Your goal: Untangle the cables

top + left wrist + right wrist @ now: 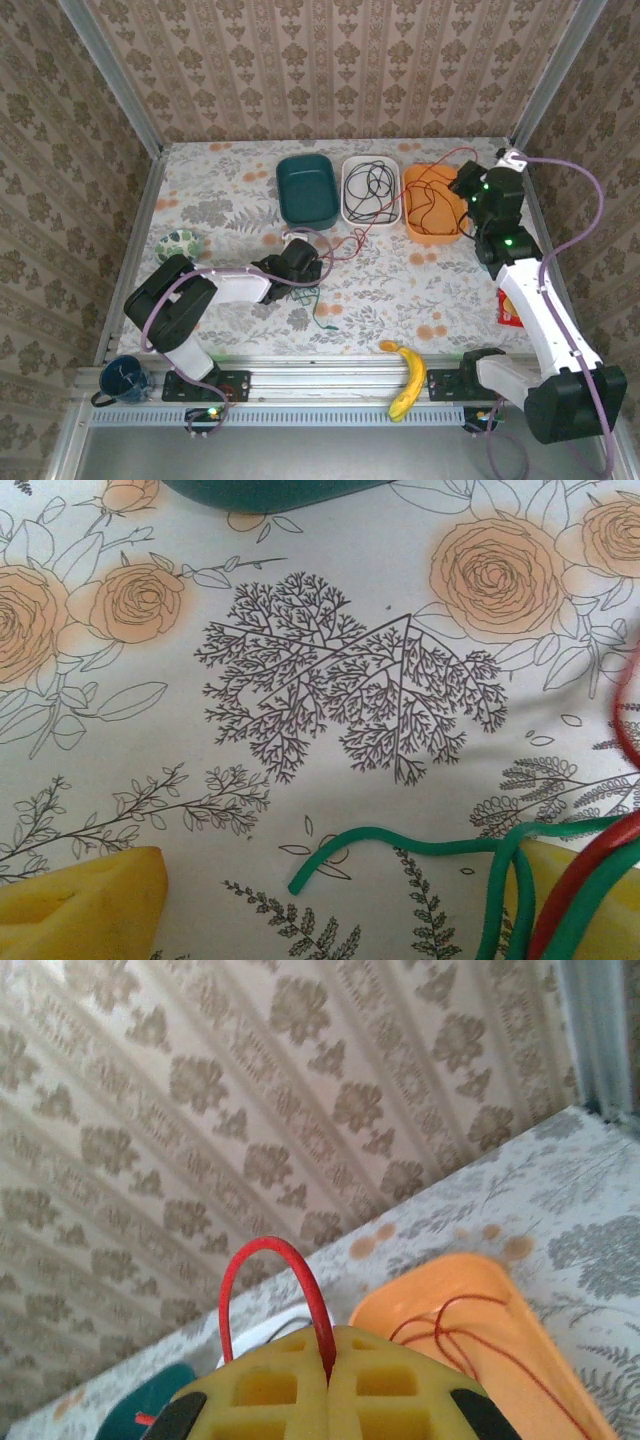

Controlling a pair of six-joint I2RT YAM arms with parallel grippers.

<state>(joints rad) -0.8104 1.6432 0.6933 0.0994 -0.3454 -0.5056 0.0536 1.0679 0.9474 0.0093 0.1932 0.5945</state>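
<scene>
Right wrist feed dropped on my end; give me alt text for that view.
The right gripper, its yellow fingers shut, pinches a red cable that arches up in a loop from between them. Behind on the right sits an orange tray with more red cable in it, on a floral table before a patterned wall.

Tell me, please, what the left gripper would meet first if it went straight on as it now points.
Probably the flowered tablecloth, short of the teal tray, though the green cable lying between the open fingers of the left gripper might be touched first.
</scene>
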